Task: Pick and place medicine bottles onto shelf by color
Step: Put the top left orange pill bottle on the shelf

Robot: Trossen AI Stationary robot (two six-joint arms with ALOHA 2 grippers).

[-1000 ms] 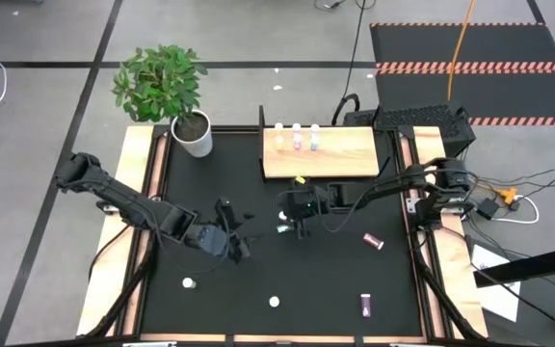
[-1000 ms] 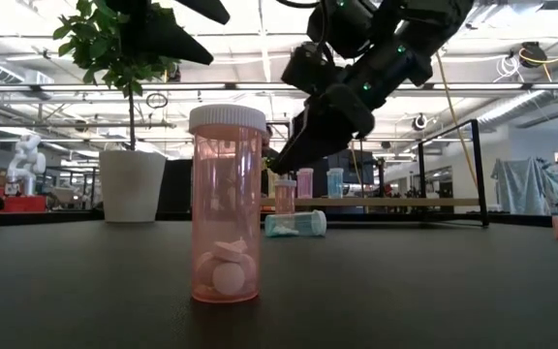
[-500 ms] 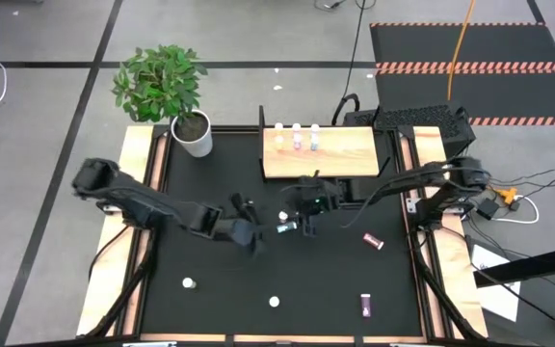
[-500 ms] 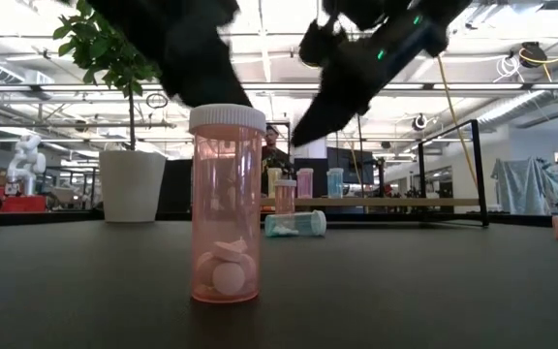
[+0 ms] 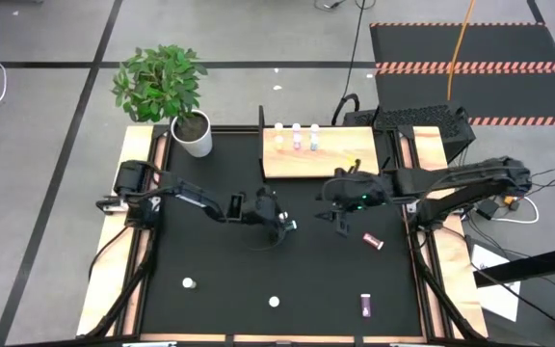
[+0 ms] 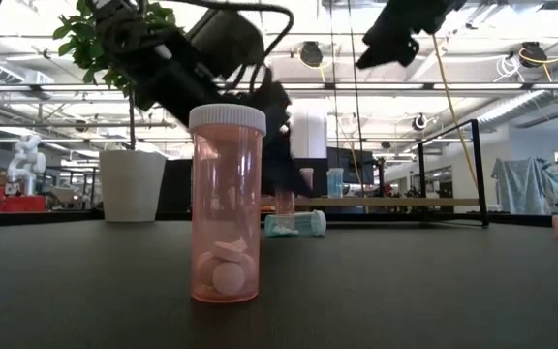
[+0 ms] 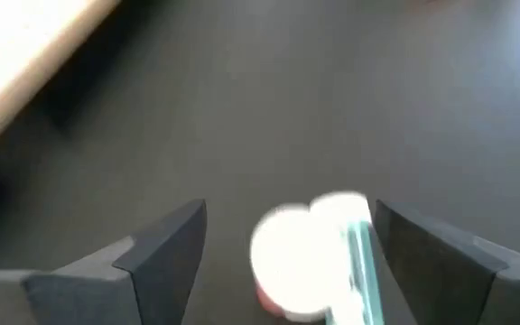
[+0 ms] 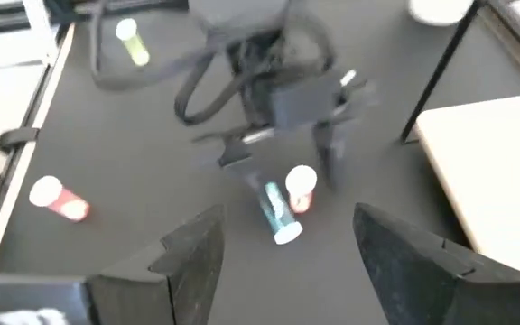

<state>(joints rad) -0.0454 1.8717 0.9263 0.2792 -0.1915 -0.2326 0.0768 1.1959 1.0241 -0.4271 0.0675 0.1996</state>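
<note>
A teal medicine bottle lies on its side on the black mat, with a small pink-red bottle standing upright beside it. My left gripper is open just over this pair. In the left wrist view its fingers stand on either side of a white cap and the teal body. My right gripper is open and empty, raised to their right. The shelf at the far side carries three upright bottles.
A large pink bottle stands at the near edge. More bottles stand or lie on the mat: a magenta one, another magenta one, and white-capped ones. A potted plant stands at the far left.
My left gripper has swung toward the table's right and come down over the teal bottle. My right gripper has risen from above that bottle and drawn back toward the right edge. The bottles have stayed in place.
</note>
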